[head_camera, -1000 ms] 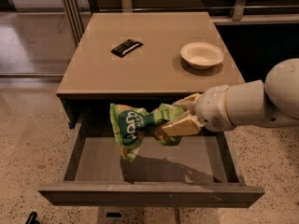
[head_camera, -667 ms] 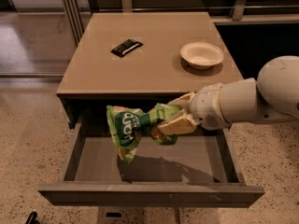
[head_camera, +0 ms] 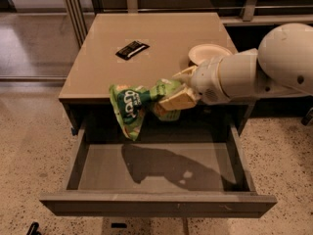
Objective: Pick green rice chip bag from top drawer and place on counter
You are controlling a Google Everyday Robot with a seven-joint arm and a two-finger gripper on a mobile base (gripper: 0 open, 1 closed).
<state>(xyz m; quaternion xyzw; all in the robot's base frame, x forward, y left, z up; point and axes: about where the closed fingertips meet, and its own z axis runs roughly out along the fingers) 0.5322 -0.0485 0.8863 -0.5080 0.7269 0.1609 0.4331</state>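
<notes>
Right of centre in the frame, the white arm reaches in from the right edge. Its bulky rounded joint sits at the upper right and its forearm runs roughly level toward the left. At its end the gripper sits over the front edge of the counter, its fingers clamped on the right end of the green rice chip bag.

The bag hangs in the air from that grip, stretched to the left and drooping. Its lower corner dips below the counter's front edge, above the back part of the top drawer. The drawer stands pulled out toward the bottom of the frame, its floor carrying the shadow of bag and arm. Its side walls flank the space beneath the bag, and its front panel lies well below it.

On the counter, a white bowl sits just behind the gripper's wrist, partly hidden by it. A flat black wrapper lies to the upper left of the bag, apart from it. Open tan surface spreads between the wrapper and the bowl and back toward the counter's far edge.
</notes>
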